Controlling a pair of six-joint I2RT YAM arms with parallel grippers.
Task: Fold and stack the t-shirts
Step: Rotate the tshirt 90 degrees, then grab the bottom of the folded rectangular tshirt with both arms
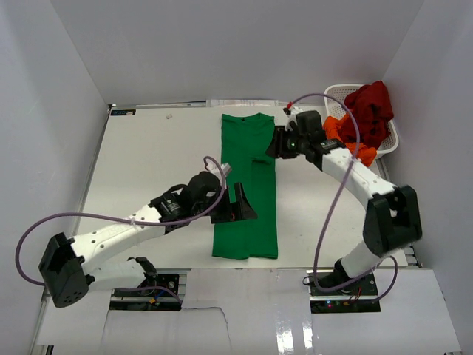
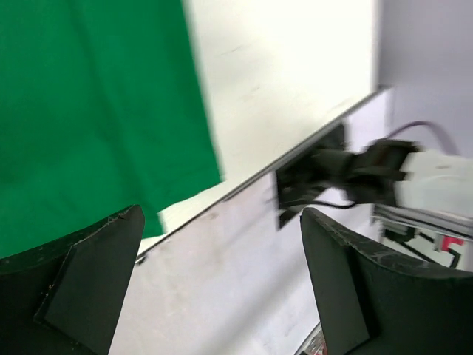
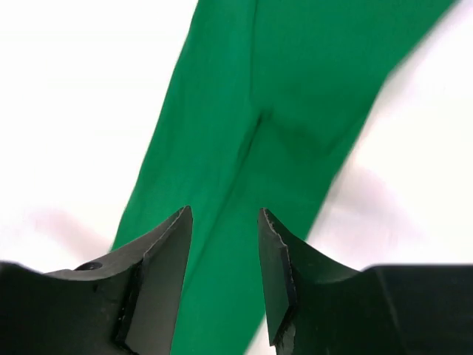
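Near the table's near edge, the left pincer (image 1: 238, 209) hangs released over the midline of the green t-shirt (image 1: 247, 185), a long folded strip reaching toward the far edge. Farther, the right pincer (image 1: 273, 144) is released over its right border. In the far right corner, a basket (image 1: 340, 92) holds the orange t-shirt (image 1: 334, 129) and the dark red t-shirt (image 1: 369, 107).

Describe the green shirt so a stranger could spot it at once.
On the white table, a long strip of cloth runs down the middle from far edge toward near edge. That is the green shirt, folded flat into a narrow band. It alone lies spread out; the red shirt and orange shirt sit crumpled in the white basket at the far right.
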